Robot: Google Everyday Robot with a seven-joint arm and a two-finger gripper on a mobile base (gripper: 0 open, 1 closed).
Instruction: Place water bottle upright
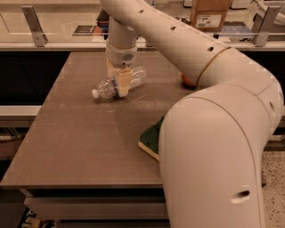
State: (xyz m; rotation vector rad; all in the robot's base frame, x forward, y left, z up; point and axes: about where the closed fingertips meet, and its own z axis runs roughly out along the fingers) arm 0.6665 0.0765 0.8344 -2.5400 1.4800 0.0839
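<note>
The water bottle (106,88) is a clear ribbed plastic bottle. It lies on its side on the brown table (67,142), white cap toward the left front and base toward the right rear. My gripper (121,82) comes down from above and sits right over the bottle's middle, covering its label band. The bottle's cap end and base end stick out on either side of the gripper. The bottle rests on the tabletop.
A green sponge with a yellow edge (150,137) lies near the table's right front, partly behind my arm (213,147). A small orange-red object (187,81) peeks out behind the arm. A cardboard box (209,13) and metal brackets stand on the counter behind.
</note>
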